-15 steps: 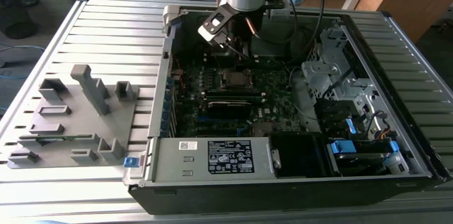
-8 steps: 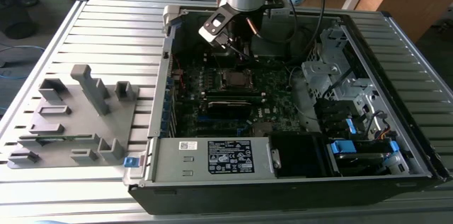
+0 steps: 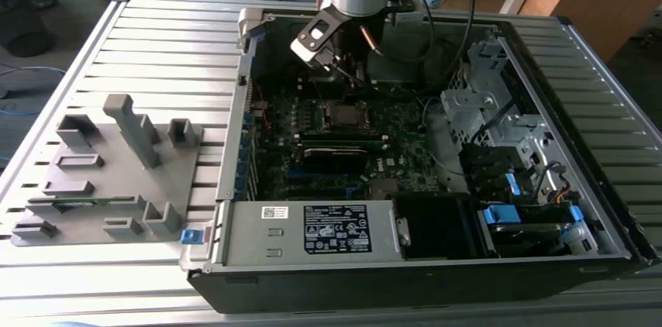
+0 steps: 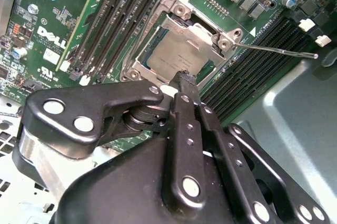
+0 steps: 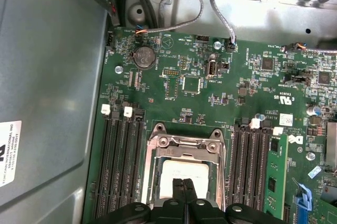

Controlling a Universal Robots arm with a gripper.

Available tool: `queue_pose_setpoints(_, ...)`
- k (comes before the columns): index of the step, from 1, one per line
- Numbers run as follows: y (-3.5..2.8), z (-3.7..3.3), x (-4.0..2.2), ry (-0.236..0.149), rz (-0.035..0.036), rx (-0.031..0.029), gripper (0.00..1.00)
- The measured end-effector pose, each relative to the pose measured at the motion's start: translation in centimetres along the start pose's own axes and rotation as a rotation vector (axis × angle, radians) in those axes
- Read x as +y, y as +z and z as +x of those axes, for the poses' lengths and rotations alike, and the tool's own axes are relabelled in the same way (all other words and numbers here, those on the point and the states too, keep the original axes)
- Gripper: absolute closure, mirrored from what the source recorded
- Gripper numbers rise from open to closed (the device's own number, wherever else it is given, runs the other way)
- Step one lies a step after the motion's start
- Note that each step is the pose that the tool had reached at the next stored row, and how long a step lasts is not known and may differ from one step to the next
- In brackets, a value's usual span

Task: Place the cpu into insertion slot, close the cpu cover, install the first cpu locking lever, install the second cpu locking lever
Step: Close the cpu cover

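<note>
One robot arm reaches down into an open computer case (image 3: 414, 288) lying on a slatted metal counter (image 3: 155, 32). Its pincer (image 4: 184, 78) is closed with nothing between the fingers. The joined tip appears to rest at the near edge of the cpu cover (image 4: 196, 30). The cover lies down over the insertion slot (image 3: 342, 114), near the middle of the motherboard. The cpu (image 4: 169, 54) sits inside that slot, its dull silver top showing through the cover's square window. One thin locking lever (image 4: 274, 50) sticks out sideways from a corner of the socket, apparently unlatched.

The step in hand looks like seating the cover. To do it well, I judge the push should go straight down on the metal frame, gentle and even, and never on the chip's top.

The second wrist view gives the loose lever and the contact point from the side. The first wrist view looks along the fingers and shows memory slots (image 5: 124, 166) flanking the socket. The exterior view shows a grey parts holder (image 3: 104, 180) beside the case, on the exterior view's left.
</note>
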State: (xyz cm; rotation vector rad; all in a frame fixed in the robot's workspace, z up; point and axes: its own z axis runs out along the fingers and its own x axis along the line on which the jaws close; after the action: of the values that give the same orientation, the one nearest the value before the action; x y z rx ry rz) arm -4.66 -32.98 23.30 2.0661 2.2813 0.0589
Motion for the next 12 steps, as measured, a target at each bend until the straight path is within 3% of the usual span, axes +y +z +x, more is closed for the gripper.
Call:
queue_pose_setpoints(4,0.01,0.00,0.00,-0.039,-0.0009,0.0027,0.89)
queue_pose_setpoints(12,0.00,0.00,0.00,-0.040,-0.0008,0.0028,0.89)
